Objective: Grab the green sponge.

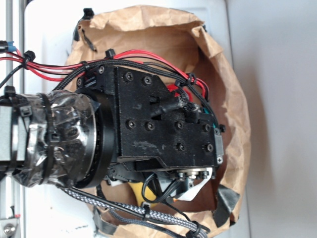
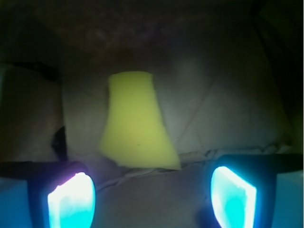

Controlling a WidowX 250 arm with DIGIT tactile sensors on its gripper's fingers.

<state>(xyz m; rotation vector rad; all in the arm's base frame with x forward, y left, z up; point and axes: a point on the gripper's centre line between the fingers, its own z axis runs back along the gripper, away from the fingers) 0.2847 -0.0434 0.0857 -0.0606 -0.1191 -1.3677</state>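
The brown paper bag (image 1: 233, 114) encloses the work area. The gripper (image 2: 152, 192) hangs inside it, fingers (image 2: 71, 199) spread apart and empty. The green sponge (image 2: 135, 123) lies on the bag floor, ahead between them, untouched. Remaining, by judgement: descend, close, lift.

The sponge (image 2: 136, 126) is a pale yellow foam block with a matte surface, narrower at its far end and flaring wider toward the camera in the wrist view, its sides slightly curved. It lies flat and by itself on creased brown paper. In the exterior view only a small yellow sliver (image 1: 137, 191) shows, the rest hidden.
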